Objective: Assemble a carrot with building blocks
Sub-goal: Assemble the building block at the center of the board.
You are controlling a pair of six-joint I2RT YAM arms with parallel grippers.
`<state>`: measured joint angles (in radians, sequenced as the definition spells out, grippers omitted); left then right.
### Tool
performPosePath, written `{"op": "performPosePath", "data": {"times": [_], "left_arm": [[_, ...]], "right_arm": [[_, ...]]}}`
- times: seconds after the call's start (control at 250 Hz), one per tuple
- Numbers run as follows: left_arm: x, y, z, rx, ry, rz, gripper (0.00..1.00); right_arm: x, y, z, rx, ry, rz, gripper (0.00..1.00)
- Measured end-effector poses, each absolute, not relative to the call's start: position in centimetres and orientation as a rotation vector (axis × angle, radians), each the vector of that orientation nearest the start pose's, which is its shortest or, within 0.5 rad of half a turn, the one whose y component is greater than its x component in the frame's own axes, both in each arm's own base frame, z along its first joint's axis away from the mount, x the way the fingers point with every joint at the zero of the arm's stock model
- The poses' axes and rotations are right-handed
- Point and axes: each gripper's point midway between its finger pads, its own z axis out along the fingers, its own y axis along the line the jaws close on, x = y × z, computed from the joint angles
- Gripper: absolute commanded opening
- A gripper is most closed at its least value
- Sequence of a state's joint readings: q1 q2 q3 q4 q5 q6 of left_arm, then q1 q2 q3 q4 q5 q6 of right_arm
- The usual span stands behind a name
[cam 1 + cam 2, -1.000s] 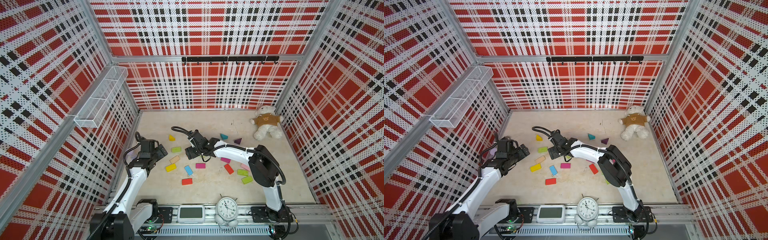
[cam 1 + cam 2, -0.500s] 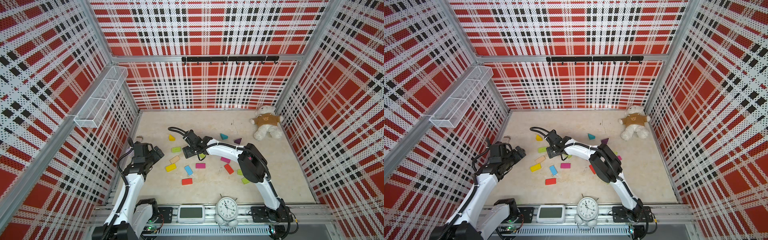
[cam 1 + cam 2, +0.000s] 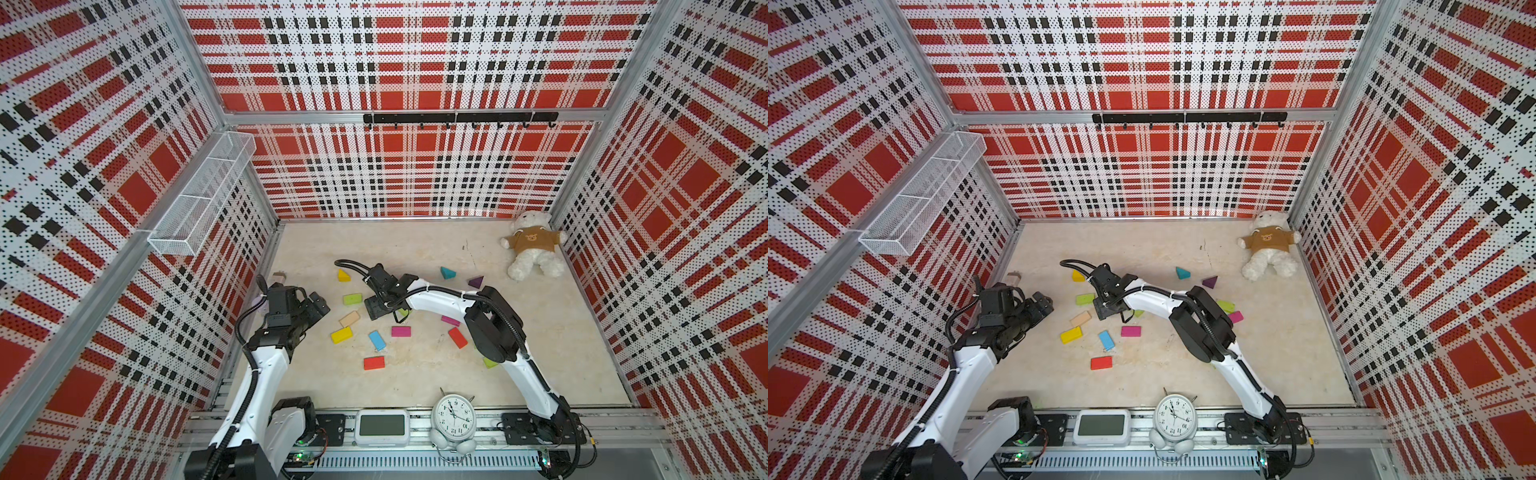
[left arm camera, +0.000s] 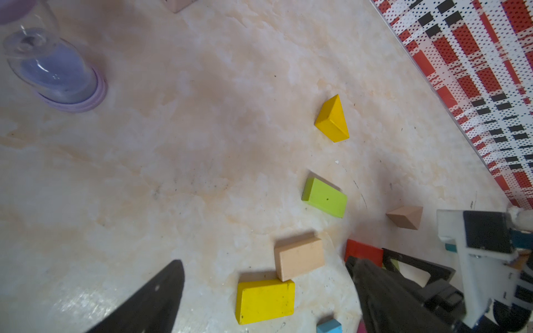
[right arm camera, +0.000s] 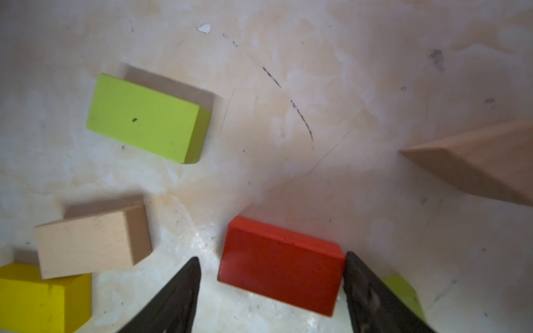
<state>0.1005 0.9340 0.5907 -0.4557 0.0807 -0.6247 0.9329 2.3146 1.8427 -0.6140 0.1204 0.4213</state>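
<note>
Okay, right jaws spread, straddling red block (image 5: pixel 281 265) flat on worktop (image 5: pixel 317 86); one tip touches its edge, the other has a gap. Centre before closing, or it skews. Left jaws released, empty.

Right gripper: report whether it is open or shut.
Open. In the right wrist view the right gripper straddles the red block, with bare table showing between one finger and the block.

My right fingers (image 5: pixel 372 302) stand on both sides of the red block (image 5: pixel 281 268): 1 touches its corner, the other has a free gap. Beyond that gap the tan block (image 5: pixel 89 242) is near; the counter (image 5: pixel 288 101) ahead is bare.
</note>
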Motion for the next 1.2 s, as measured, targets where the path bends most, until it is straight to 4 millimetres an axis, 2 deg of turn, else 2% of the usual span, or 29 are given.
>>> {"op": "performPosePath", "data": {"times": [0.196,0.4,0.604,0.86,1.197], "left_arm": [[28.6,1.3,12.3,-0.81,2.257,-0.36,0.95],[28.9,1.2,12.5,-0.804,2.248,-0.373,0.95],[28.9,1.1,12.4,-0.804,2.251,-0.381,0.95],[29.0,0.8,12.2,-0.803,2.26,-0.4,0.94],[29.0,0.4,10.6,-0.809,2.304,-0.412,0.92]], "right_arm": [[35.6,43.9,3.6,-0.622,2.595,0.262,0.73],[35.8,43.9,2.6,-0.618,2.617,0.22,0.71],[36.1,43.7,2.5,-0.594,2.621,0.187,0.62],[37.0,44.8,3.3,-0.565,2.602,0.209,0.62],[38.8,46.0,4.7,-0.507,2.572,0.282,0.63]]}}
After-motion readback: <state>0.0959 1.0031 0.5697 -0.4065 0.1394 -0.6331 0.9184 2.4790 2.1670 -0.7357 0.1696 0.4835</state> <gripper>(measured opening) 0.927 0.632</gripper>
